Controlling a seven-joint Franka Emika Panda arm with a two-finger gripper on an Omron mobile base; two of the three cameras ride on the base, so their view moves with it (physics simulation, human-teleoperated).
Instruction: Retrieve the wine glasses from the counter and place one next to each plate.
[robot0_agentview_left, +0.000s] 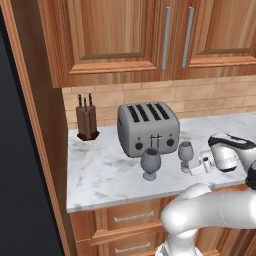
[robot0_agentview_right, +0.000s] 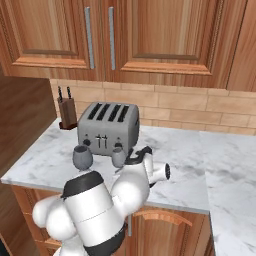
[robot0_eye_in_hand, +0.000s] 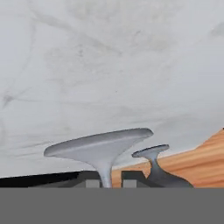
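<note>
arm reaches forward and low over the worktop, forearm near level, wrist bent so the hand lies close to horizontal and points toward the toaster side. gripper sits low, at the stem of the right glass.

hand view: two dark fingertips stand close on either side of the thin stem, the round foot spreading just beyond them. jaws narrow, closed on that stem. view is rolled, so the marble runs across the upper part of it.

right glass: upright in the base views, long axis vertical, bowl up, foot at the marble. it stands just in front of the toaster's right front corner. cannot tell whether the foot rests on the surface or is just off it.

left glass: upright, axis vertical, bowl up, foot on the marble. it stands free in front of the toaster's lower middle, nearer the front edge, apart from the gripped one. in the hand view it shows as the smaller foot and stem beyond the near foot.

knife block at the back left, against the tiled wall, well apart from both glasses.
</note>
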